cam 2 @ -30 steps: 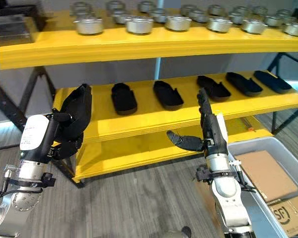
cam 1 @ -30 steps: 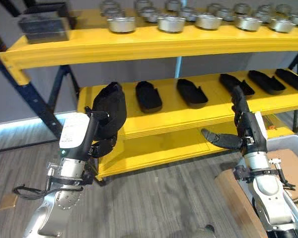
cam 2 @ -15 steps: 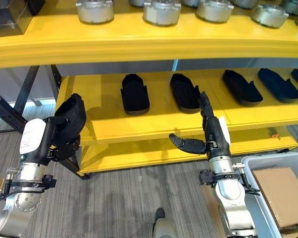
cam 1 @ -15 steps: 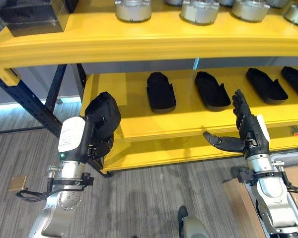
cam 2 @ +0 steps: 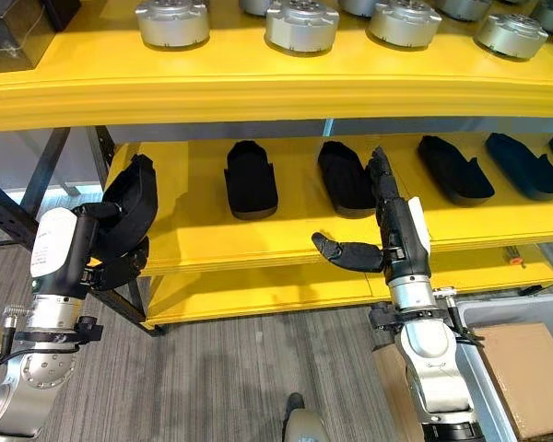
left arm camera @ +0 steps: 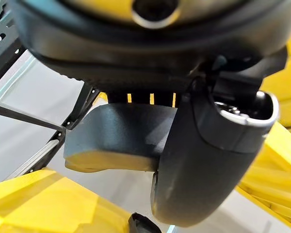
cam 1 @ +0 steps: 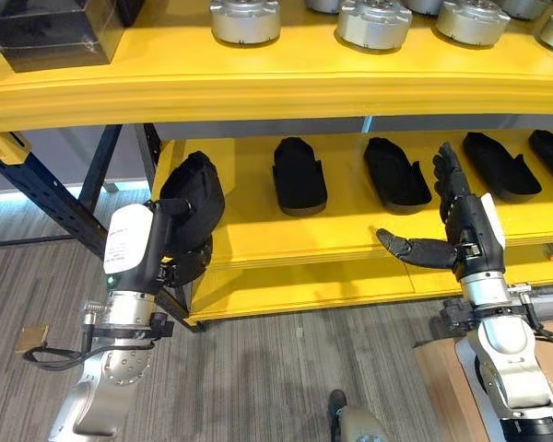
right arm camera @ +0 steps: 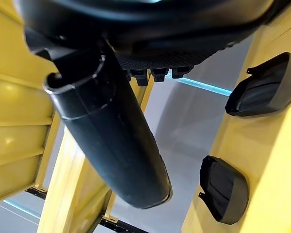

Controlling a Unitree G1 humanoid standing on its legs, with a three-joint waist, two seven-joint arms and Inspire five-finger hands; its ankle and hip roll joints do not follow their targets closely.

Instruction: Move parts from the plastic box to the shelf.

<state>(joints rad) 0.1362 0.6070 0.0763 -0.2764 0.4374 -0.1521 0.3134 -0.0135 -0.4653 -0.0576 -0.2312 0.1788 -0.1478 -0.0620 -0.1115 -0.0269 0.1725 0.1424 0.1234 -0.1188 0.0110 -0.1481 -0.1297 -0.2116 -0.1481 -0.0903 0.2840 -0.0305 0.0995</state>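
left hand raised, clamped on black part | right hand higher, fingers spread | yellow shelf

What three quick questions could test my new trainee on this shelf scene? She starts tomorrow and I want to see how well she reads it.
1. True or false: the left hand holds a black part at the left end of the middle shelf.
2. How is the right hand set? A: straight fingers, holding nothing. B: curled round a silver part.
3. Fill in: the top shelf carries round ____ parts.

Key: 1 true; 2 A; 3 silver.
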